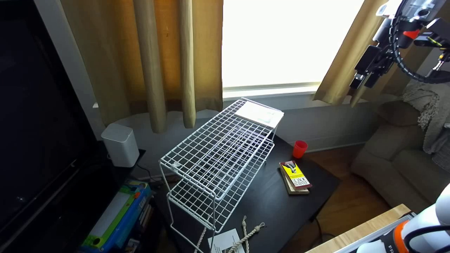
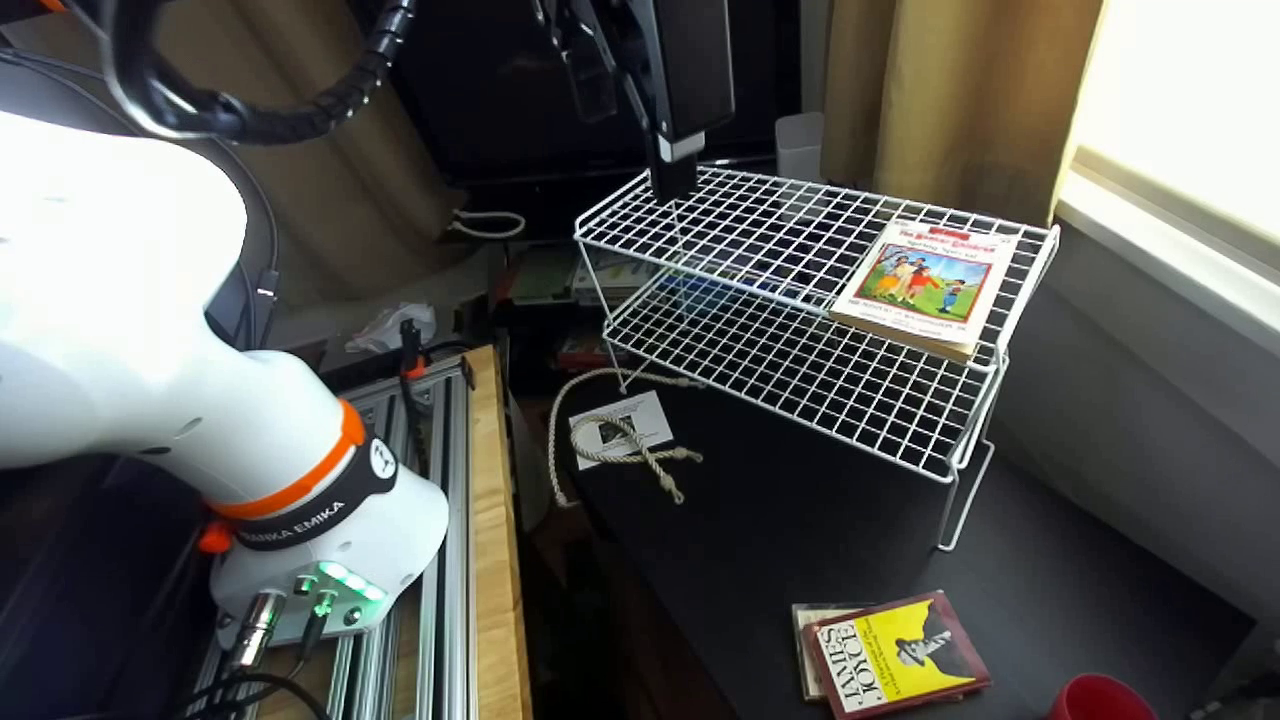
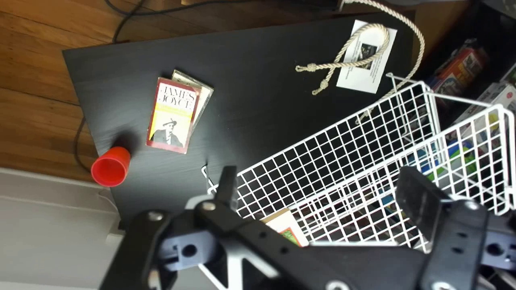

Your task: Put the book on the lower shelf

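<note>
Seemingly pre-grasp: black two-fingered pincer (image 3: 320,181) is hanging spread; white rectangular paperback book (image 2: 925,285) is lying at four o'clock on white wire top grid (image 2: 780,225) (in an exterior view). Probably needing gripping, then moving to white wire-mesh lower shelf (image 2: 800,375).

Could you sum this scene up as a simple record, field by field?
Book: flat on the white wire rack's top grid, at one end
Lower shelf: wire mesh beneath the top grid
Fingers: spread open, holding nothing
Paperbacks: two, stacked on the black table, James Joyce on top
Red cup: upright near the paperbacks
Rope: partly across a printed sheet
Remaining: book onto lower shelf
</note>
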Controlling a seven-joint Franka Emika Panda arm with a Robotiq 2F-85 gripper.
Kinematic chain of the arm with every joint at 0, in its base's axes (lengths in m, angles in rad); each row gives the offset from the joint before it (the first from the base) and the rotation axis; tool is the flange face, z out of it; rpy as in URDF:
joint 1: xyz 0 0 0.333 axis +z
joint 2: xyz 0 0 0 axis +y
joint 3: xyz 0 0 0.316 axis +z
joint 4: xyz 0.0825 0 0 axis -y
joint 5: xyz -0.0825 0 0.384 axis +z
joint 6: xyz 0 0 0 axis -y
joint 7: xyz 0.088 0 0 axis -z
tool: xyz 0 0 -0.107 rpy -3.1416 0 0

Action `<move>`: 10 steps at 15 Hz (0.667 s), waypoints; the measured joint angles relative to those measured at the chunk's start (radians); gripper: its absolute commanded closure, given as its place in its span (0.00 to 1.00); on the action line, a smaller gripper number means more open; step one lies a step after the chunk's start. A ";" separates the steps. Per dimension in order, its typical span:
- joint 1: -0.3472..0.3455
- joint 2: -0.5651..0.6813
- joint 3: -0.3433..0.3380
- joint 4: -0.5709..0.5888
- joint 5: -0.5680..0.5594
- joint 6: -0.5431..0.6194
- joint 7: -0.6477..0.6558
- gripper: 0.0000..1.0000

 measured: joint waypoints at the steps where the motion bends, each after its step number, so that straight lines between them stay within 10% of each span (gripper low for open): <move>1: -0.004 0.025 -0.001 -0.007 0.019 0.033 0.038 0.00; 10: 0.021 0.355 0.001 -0.049 0.459 0.470 0.105 0.00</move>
